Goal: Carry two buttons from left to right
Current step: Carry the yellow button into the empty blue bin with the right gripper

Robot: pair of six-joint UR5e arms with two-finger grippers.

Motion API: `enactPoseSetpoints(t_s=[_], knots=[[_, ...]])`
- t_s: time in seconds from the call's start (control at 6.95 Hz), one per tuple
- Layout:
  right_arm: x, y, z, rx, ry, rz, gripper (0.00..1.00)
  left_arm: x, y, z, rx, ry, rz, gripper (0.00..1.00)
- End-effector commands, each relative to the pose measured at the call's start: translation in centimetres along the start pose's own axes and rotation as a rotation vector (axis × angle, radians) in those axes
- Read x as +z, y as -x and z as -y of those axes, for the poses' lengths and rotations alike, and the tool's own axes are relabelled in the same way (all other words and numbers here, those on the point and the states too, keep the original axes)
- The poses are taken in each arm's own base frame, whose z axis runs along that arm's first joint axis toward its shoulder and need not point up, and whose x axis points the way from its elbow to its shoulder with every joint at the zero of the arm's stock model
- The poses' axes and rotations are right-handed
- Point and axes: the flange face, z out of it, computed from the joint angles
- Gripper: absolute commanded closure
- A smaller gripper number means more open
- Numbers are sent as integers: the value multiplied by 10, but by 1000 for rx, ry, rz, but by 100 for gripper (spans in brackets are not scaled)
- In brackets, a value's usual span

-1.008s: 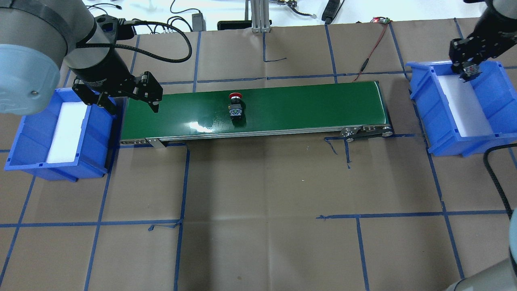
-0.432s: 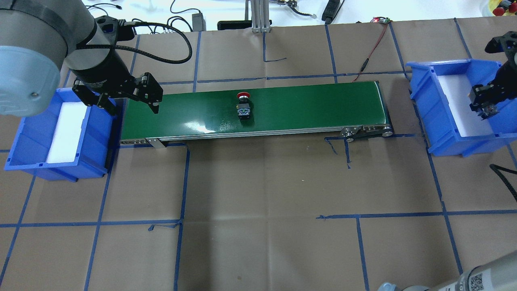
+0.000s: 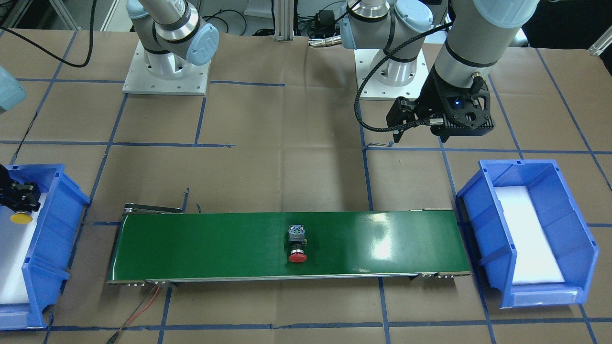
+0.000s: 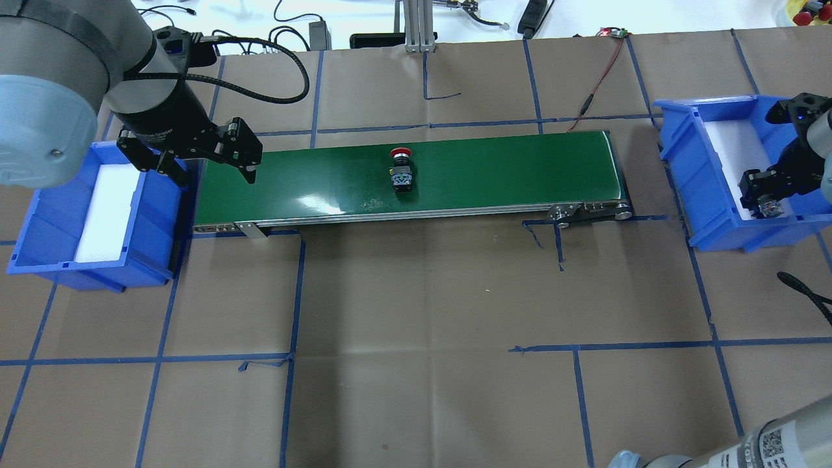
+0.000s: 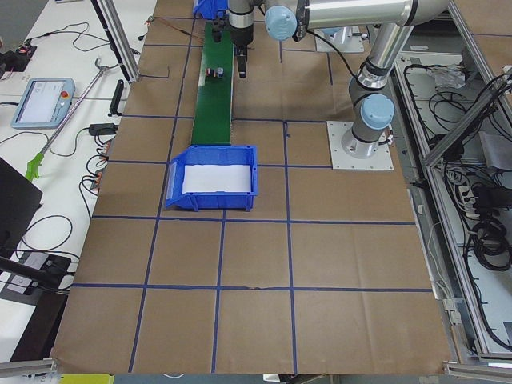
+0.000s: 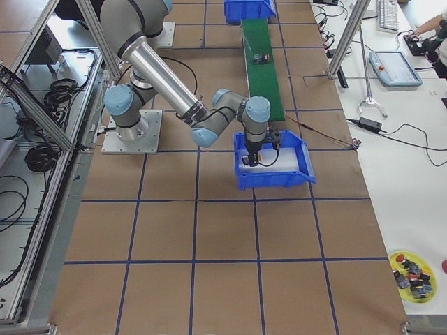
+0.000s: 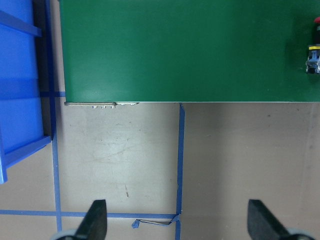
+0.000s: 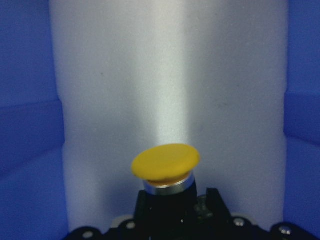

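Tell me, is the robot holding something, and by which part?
Right jaws grip the yellow button by its black body, under the cap. Left jaws hold nothing.

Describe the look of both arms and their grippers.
The left arm and right arm are silver-grey tubes with pale blue joint caps. The left gripper and right gripper are black, two-fingered. A black braided cable loops to the left wrist; a square code label marks the right arm.

My right gripper, clamped on the yellow-capped button, is now low at the near end of the right bin, no longer up at its far end. The red-capped button sits further right along the green belt than before.
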Motion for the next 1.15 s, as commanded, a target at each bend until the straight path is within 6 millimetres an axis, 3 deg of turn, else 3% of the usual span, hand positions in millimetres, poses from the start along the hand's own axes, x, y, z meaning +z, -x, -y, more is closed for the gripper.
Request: enactPoseSetpoints(t_s=[0.0,0.14,0.29,0.72,0.86,1.01], knots=[[20,-2,2,5,15,17,93,0,0,-1,0,-1,0,0],[17,-2,3,5,9,12,54,0,0,-1,0,1,0,0],[11,-4,5,17,-2,7,7,0,0,-1,0,1,0,0],[6,-4,6,25,-10,2,1,2,0,-2,0,4,0,0],[-1,-6,10,23,-19,-10,1,1,-1,-2,2,2,0,0],[-24,-10,19,16,-54,-35,1,1,0,-3,0,1,0,0]])
